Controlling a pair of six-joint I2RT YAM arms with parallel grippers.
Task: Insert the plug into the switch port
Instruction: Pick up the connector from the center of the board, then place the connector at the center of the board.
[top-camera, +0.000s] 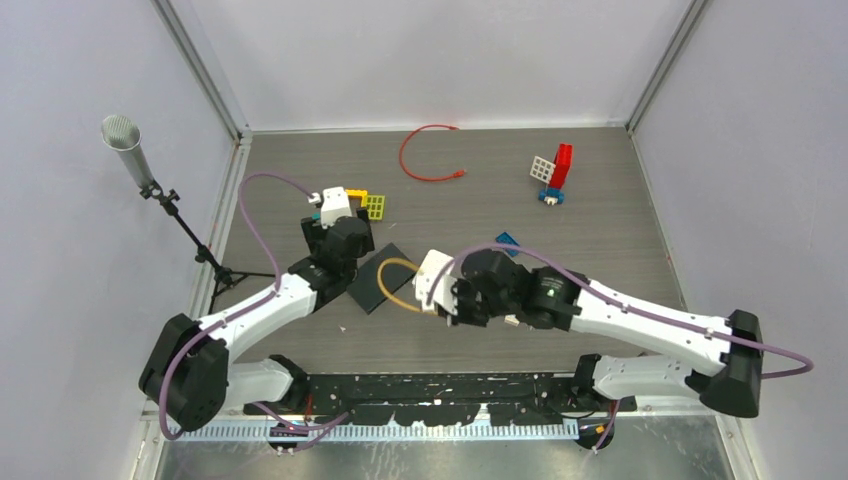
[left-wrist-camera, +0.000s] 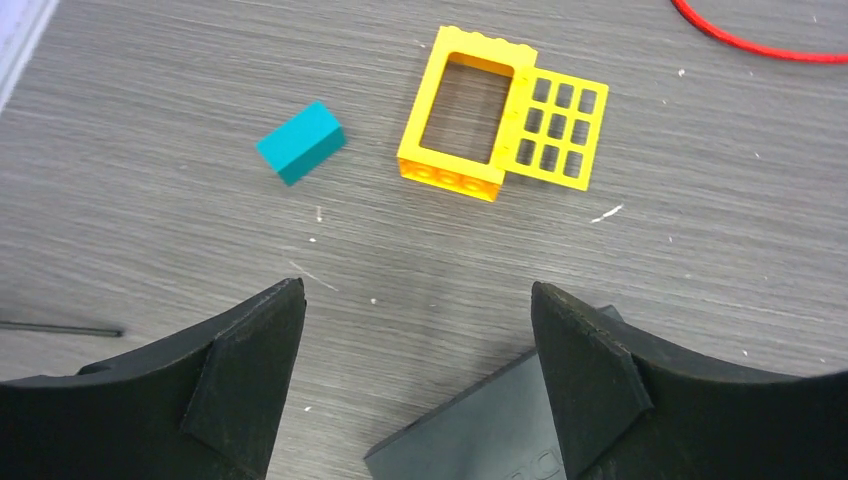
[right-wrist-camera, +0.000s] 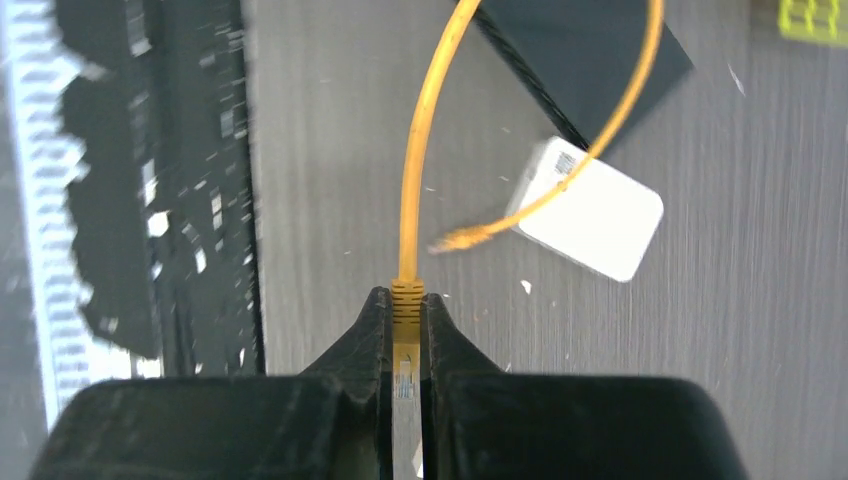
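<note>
One plug (right-wrist-camera: 406, 300): pinched by its ribbed boot in the right claw (right-wrist-camera: 405, 312), whose fingers are closed tight on it.
Plug place: held over bare table (right-wrist-camera: 330, 150), between the arms' base rail and the slab (right-wrist-camera: 570, 50), touching neither.
Plug facing: the cable (right-wrist-camera: 415, 150) leads out ahead of the fingertips. The clear nose seems to lie back between the fingers, though the view is too tight to be sure.
Cable: orange, arching up from the claw and looping across the slab. Its free end (right-wrist-camera: 455, 240) hangs in the air, seen just beside a white box (right-wrist-camera: 600, 215).
Slab: dark and flat, lying between the two arms. It is probably the switch, but no port shows in any view.
Left claw (left-wrist-camera: 417, 300): spread wide and holding nothing. It hangs over the table with a corner of the slab just under its right finger.
Nearby: a teal block (left-wrist-camera: 300, 142) and a yellow frame (left-wrist-camera: 450, 178) lie beyond the left claw, clear of the work.
Done: the plug is picked up and firmly gripped.
Left: find the port side of the switch, line the plug's nose up with it and push it home. The left claw is well placed to steady the slab.
Progress: early, about a third by my reckoning.
</note>
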